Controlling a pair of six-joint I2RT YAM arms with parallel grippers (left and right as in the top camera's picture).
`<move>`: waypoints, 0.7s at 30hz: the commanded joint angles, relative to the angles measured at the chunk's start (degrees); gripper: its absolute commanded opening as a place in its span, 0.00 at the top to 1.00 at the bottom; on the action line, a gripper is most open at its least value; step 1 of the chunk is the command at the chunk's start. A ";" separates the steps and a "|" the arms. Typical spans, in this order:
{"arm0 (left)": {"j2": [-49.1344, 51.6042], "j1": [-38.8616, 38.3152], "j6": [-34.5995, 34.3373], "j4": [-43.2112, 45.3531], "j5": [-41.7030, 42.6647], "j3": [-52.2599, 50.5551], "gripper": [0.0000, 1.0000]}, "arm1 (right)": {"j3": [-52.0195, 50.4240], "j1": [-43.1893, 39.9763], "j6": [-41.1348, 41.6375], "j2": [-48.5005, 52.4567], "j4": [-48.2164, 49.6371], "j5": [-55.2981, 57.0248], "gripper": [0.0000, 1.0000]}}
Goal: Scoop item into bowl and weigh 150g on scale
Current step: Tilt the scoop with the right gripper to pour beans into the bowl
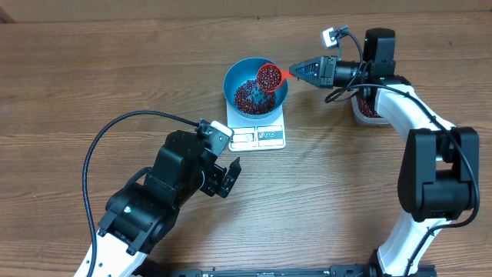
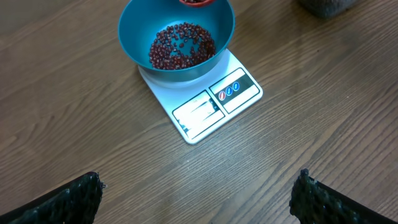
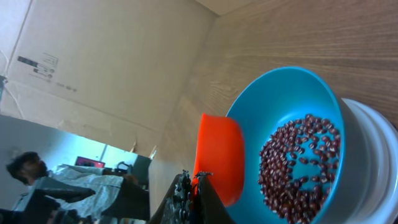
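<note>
Fingers on your right gripper [image 1: 300,72] clamp the scoop [image 1: 270,76] above the bowl [image 1: 231,78] so beans [image 1: 247,95] fall where the scale [image 1: 261,136] weighs them; your left gripper [image 1: 228,177] hangs wide open, empty.

Overhead: straight down, far, whole table [image 1: 77,77].
Left wrist: oblique, mid-distance, facing scale [image 2: 217,106].
Right wrist: rolled sideways, close against bowl [image 3: 280,93].
All share bowl, beans [image 3: 298,168].
</note>
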 commanded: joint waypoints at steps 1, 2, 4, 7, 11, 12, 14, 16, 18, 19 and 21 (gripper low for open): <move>-0.15 0.33 1.16 0.20 -0.35 -0.31 0.00 | 0.04 0.81 -0.22 0.79 1.53 2.91 0.96; -0.15 0.33 1.16 0.20 -0.35 -0.31 0.01 | 0.04 0.94 -0.24 0.79 1.88 3.78 0.96; -0.15 0.33 1.16 0.20 -0.35 -0.31 0.00 | 0.04 1.07 -0.48 0.79 2.47 5.44 0.96; -0.15 0.33 1.16 0.20 -0.33 -0.31 0.00 | 0.04 1.27 -4.22 0.79 2.62 6.36 0.96; -0.15 0.33 1.16 0.20 -0.35 -0.31 0.00 | 0.04 1.68 -9.88 0.79 2.62 6.36 0.96; -0.15 0.33 1.16 0.20 -0.35 -0.31 0.00 | 0.04 1.84 -11.74 0.79 2.64 6.36 0.96; -0.15 0.33 1.16 0.20 -0.35 -0.31 0.00 | 0.04 2.08 -15.93 0.79 2.62 6.36 0.96; -0.15 0.33 1.16 0.20 -0.35 -0.31 0.00 | 0.04 2.38 -19.91 0.79 2.62 6.36 0.96; -0.15 0.33 1.16 0.20 -0.35 -0.31 0.01 | 0.02 2.67 -22.67 0.79 2.62 6.34 0.96; -0.15 0.33 1.16 0.20 -0.33 -0.31 0.00 | 0.04 2.84 -24.37 0.79 2.62 6.34 0.96; -0.15 0.33 1.16 0.20 -0.35 -0.31 0.00 | 0.02 3.08 -26.58 0.79 2.62 6.36 0.96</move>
